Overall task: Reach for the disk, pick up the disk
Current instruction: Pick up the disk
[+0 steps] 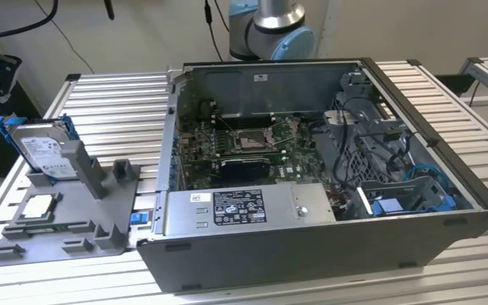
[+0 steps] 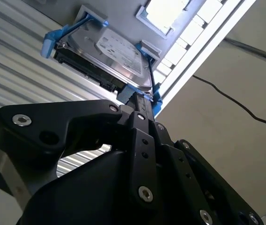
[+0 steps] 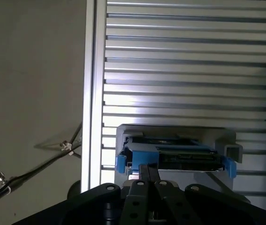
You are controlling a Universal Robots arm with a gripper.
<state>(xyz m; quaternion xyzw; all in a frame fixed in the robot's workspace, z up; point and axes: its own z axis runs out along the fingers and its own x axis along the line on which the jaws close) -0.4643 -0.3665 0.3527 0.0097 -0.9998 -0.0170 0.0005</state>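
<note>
Plainly, the disk (image 1: 42, 149) stands tilted on edge in a grey holder (image 1: 91, 216) on the slatted surface (image 1: 117, 108), at the exterior view's left of the open computer case (image 1: 312, 254). In both wrist views the end effector (image 3: 147, 169) points at the disk's near edge, its fingers apparently pressed together and holding nothing. The tip is close to the blue frame (image 2: 53, 40); I cannot tell whether it touches. I judge the disk rigid and fairly heavy for its size, with smooth metal faces that could slip and a shock-sensitive inside. The safest hold looks to be across the two flat faces near the upper edge, not on the thin plastic frame, which may flex.
</note>
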